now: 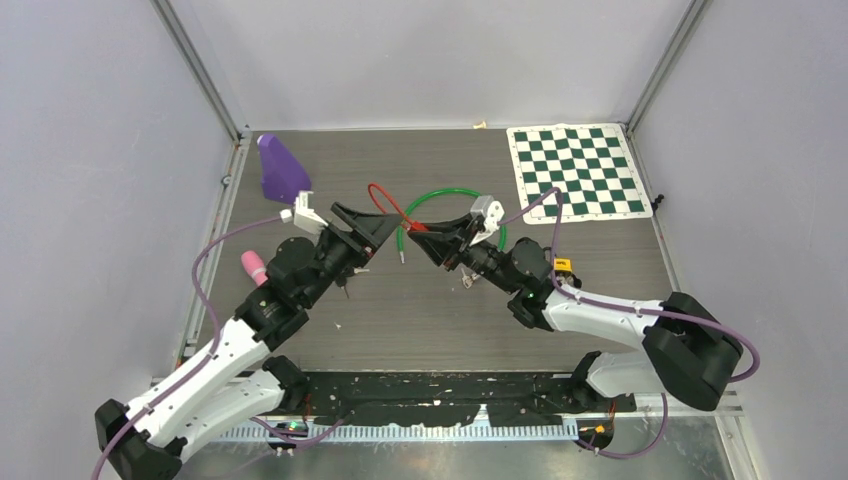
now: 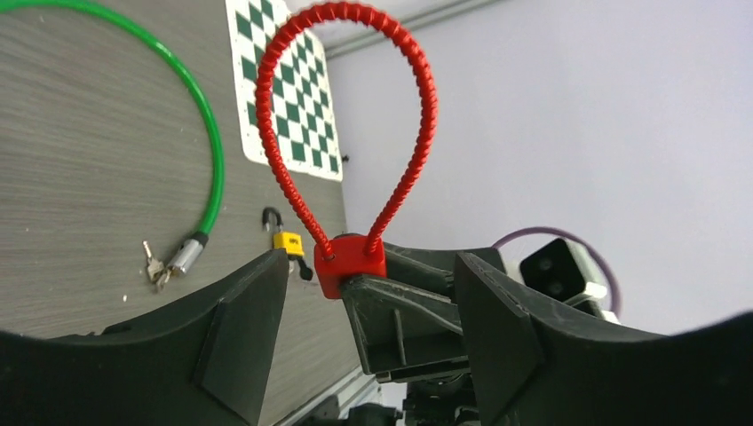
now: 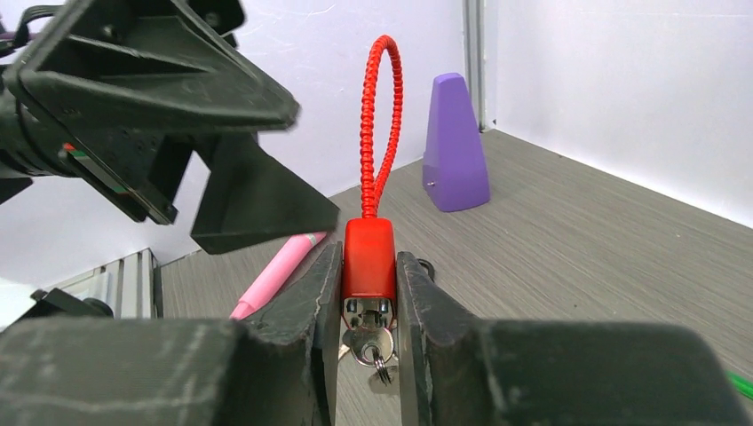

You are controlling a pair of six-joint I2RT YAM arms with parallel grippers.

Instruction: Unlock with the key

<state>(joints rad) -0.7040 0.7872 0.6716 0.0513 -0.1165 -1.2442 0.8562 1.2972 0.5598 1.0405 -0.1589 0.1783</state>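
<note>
A red cable lock [image 3: 369,257] is held off the table, loop end up, its body squeezed between the pads of my right gripper [image 3: 369,271]. A silver key [image 3: 368,346] on a small ring sticks out of the lock's lower end, between the jaws. In the left wrist view the lock body [image 2: 351,262] sits on the tip of the right gripper's fingers [image 2: 417,319]. My left gripper [image 2: 373,266] stands open on either side of it, touching nothing. From above, the two grippers, left [image 1: 372,226] and right [image 1: 432,236], meet nose to nose mid-table under the red loop [image 1: 385,198].
A green cable lock [image 1: 450,190] lies behind the grippers, its metal end and keys [image 2: 158,264] on the table. A small yellow padlock [image 2: 286,241] lies at the right, a purple cone [image 1: 280,168] at the back left, a pink pen [image 1: 253,266] at the left, a chessboard mat [image 1: 578,170] at the back right.
</note>
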